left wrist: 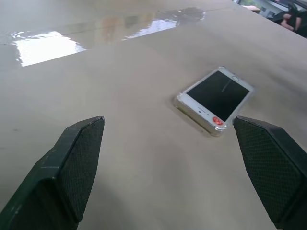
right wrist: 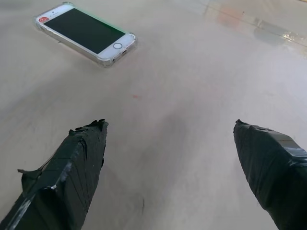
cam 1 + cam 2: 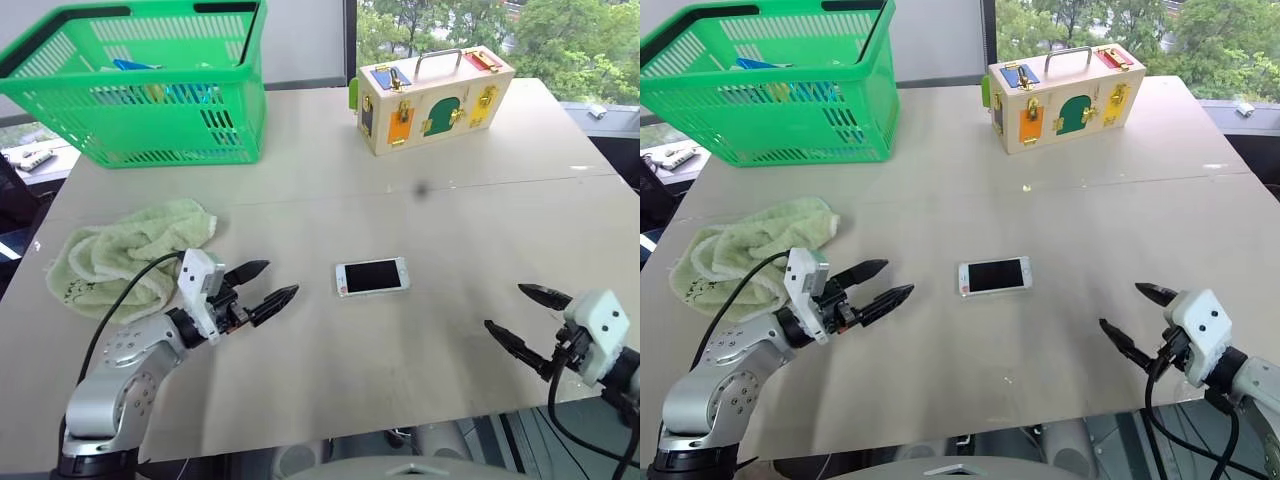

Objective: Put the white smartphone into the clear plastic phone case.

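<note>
While both end effectors hang released, the pale wooden table (image 3: 330,390) bears the white smartphone (image 3: 372,276) by a window (image 3: 450,25).

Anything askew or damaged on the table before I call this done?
Nothing stands out. The white smartphone lies flat, screen up, inside the clear plastic phone case, whose rim wraps its edges evenly. Both grippers sit apart from it, jaws open.

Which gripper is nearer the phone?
The left gripper; only a short stretch of table separates it from the phone, while the right gripper sits farther off.
</note>
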Robot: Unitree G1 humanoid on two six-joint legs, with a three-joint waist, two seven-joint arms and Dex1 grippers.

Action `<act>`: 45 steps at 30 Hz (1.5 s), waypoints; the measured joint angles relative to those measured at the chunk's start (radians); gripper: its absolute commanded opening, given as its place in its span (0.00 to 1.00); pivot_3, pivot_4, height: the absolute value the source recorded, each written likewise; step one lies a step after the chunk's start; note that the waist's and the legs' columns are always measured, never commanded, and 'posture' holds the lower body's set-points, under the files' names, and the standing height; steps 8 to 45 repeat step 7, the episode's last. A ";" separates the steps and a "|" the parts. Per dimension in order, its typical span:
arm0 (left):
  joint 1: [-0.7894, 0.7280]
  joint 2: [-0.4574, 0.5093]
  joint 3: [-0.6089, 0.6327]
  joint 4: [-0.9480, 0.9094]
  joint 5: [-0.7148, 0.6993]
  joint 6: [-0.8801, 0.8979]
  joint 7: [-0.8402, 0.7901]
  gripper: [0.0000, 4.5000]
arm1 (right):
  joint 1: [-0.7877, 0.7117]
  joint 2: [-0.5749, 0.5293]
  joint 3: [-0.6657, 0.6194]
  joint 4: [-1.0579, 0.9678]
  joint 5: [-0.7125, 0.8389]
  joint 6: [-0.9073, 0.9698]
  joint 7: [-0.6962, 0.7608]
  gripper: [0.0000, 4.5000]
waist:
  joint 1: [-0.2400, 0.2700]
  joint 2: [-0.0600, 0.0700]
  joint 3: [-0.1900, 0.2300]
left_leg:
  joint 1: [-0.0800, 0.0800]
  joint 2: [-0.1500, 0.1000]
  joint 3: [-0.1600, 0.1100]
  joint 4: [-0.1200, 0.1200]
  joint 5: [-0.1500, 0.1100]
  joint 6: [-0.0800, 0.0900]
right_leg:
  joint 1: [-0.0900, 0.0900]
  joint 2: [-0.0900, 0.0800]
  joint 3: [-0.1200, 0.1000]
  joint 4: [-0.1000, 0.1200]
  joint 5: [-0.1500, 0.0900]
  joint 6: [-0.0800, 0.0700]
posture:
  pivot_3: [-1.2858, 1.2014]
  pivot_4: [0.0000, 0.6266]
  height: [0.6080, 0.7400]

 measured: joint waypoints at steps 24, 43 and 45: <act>0.196 0.033 -0.038 -0.069 0.011 -0.052 -0.100 0.98 | -0.088 0.000 0.000 0.102 -0.020 -0.023 -0.025 1.00 | -0.001 0.000 0.000 | 0.001 0.000 0.004 0.000 -0.001 -0.001 | 0.000 0.001 0.003 0.000 0.000 0.000 | 0.52 0.24 1.00; 0.196 0.033 -0.038 -0.069 0.011 -0.052 -0.100 0.98 | -0.088 0.000 0.000 0.102 -0.020 -0.023 -0.025 1.00 | -0.001 0.000 0.000 | 0.001 0.000 0.004 0.000 -0.001 -0.001 | 0.000 0.001 0.003 0.000 0.000 0.000 | 0.52 0.24 1.00; 0.196 0.033 -0.038 -0.069 0.011 -0.052 -0.100 0.98 | -0.088 0.000 0.000 0.102 -0.020 -0.023 -0.025 1.00 | -0.001 0.000 0.000 | 0.001 0.000 0.004 0.000 -0.001 -0.001 | 0.000 0.001 0.003 0.000 0.000 0.000 | 0.52 0.24 1.00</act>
